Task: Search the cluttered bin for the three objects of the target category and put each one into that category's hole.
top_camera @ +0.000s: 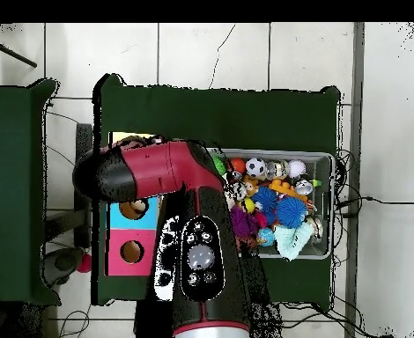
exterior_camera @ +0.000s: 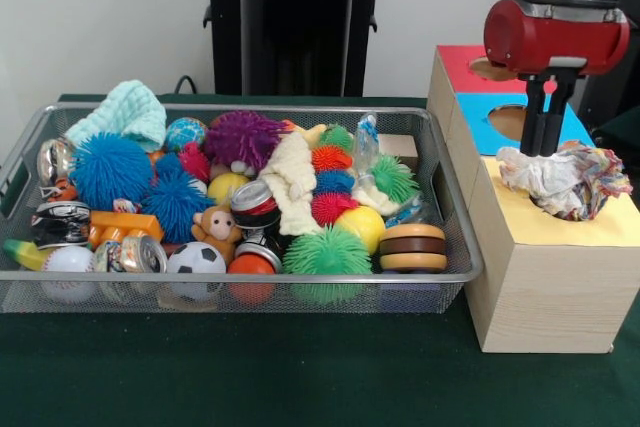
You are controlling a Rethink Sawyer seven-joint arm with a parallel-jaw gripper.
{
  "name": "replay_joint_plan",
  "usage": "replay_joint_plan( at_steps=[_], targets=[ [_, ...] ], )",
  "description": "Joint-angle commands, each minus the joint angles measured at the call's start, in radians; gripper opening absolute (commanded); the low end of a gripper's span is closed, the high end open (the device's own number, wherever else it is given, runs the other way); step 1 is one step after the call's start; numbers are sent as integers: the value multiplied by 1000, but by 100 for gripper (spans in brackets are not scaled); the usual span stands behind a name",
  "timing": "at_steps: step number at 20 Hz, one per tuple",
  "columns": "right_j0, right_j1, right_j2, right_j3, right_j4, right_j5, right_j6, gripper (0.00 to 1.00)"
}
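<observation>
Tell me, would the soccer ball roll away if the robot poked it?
Probably only a little. The soccer ball is round and smooth, so a push would likely start it rolling. But it sits packed between cans, an orange ball and the basket wall, which should stop it fast. It may also slip from a pinch.

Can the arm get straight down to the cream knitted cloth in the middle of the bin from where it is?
Probably yes, once it moves away. The gripper is over the yellow hole, jaws closed, touching the top of the rope toy. The cream cloth lies on top of the clutter in the wire bin, nothing covering it.
</observation>
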Motion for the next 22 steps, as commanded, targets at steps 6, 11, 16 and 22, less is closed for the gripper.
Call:
replay_joint_plan(
  at_steps=[6,11,16,22],
  targets=[
    [-8,32,38,143,77,133,121,0],
    [-11,22,47,161,119,111,158,0],
    [-19,24,59,197,178,24,208,0],
    [-20,23,70,235,259,-18,234,0]
  ],
)
